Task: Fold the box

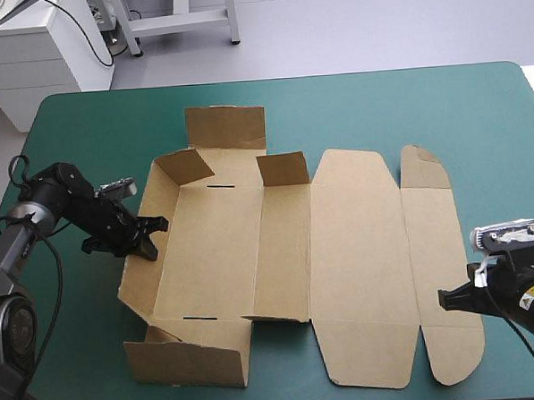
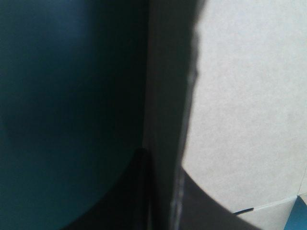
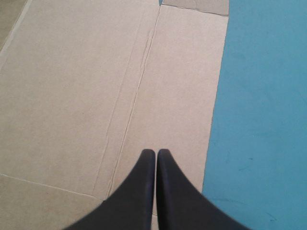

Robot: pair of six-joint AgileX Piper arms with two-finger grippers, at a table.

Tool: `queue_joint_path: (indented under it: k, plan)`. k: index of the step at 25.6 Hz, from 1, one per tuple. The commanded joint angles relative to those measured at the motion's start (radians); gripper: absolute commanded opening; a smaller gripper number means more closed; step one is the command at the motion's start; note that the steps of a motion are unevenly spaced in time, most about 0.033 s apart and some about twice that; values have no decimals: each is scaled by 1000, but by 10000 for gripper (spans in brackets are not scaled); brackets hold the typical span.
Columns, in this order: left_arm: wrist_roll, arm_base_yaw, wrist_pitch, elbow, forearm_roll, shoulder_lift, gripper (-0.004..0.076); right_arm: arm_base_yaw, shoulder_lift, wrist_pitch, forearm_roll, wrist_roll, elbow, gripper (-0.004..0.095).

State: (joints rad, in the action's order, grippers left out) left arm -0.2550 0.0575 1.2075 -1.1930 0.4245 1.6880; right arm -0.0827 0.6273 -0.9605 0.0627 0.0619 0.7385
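High view: the brown box (image 1: pixel 350 249) lies spread across the middle of the frame on the teal-green cover (image 1: pixel 478 117), with its left wall raised and its lid panels flat toward the right. At centre left the left gripper (image 1: pixel 151 236) reaches in low on a bent arm and pinches that raised wall. The left wrist view shows the board's edge between its black fingers. At lower right the right gripper (image 1: pixel 445 298) points at the outer flap's edge, its fingers pressed together and holding nothing.
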Motion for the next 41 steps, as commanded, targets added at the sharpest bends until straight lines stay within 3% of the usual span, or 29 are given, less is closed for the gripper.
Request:
queue_joint_path:
  k: [1, 11, 18, 22, 23, 25, 28, 33, 38, 41]
  plan:
    - [0, -5, 89, -31, 56, -33, -8, 9, 1, 46, 4, 2, 24, -2]
    - [-61, -40, 89, -226, -179, -93, -8, 9, 1, 44, 4, 2, 24, -2]
    - [-287, -367, 70, -423, -672, -84, -8, 9, 1, 44, 4, -3, 24, -2]
    - [-287, -525, -43, -440, -938, -78, -8, 9, 1, 44, 4, -3, 24, -2]
    - [-282, -577, -124, -440, -999, -77, -8, 9, 1, 46, 6, -10, 24, -2]
    - [-266, -629, -242, -440, -1010, -77, -8, 9, 1, 48, 8, -10, 24, -2]
    - [-261, -674, -301, -440, -1019, -77, -8, 9, 1, 46, 10, -14, 24, -2]
    - [-169, -793, -292, -387, -1156, -88, -8, 9, 1, 46, 12, -14, 24, -2]
    - [150, -939, -346, -183, -1552, -151, -8, 9, 1, 46, 12, -21, 24, -2]
    - [255, -1009, -359, -104, -1668, -195, -8, 9, 1, 46, 16, -21, 24, -2]
